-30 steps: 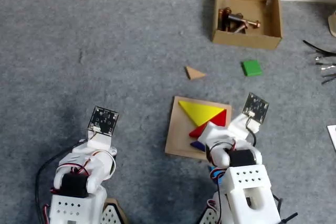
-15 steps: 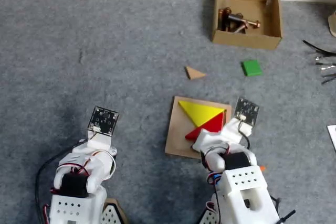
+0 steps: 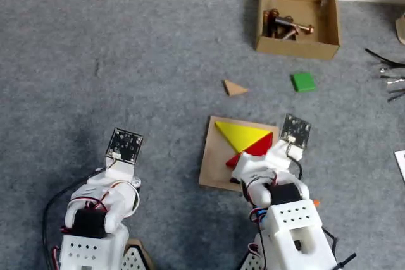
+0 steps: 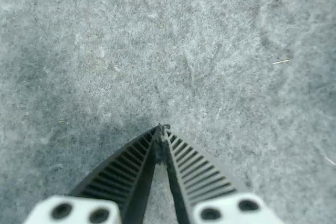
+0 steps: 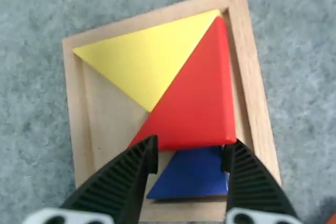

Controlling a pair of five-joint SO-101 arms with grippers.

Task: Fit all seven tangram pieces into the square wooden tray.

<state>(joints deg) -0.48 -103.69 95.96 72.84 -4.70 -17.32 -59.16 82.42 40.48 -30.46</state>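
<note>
The right pincer (image 5: 191,148) is spread wide, its jaws flanking a blue triangular piece (image 5: 191,178) that lies in the square wooden tray (image 5: 72,119) — touching a large red triangle (image 5: 194,103), which sits against a large yellow triangle (image 5: 147,61). Beyond the tray, a small tan wooden triangle (image 3: 235,88) and a green square piece (image 3: 303,81) lie on the grey-carpeted desk (image 3: 126,42). The left pincer (image 4: 161,129) is clenched on nothing, well apart from the tray.

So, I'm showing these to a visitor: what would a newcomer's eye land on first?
The yellow triangle and red triangle in the square wooden tray, with the open right pincer over a blue piece beside them. Beyond the tray, a green square and tan triangle lie loose on the grey carpet.
</note>
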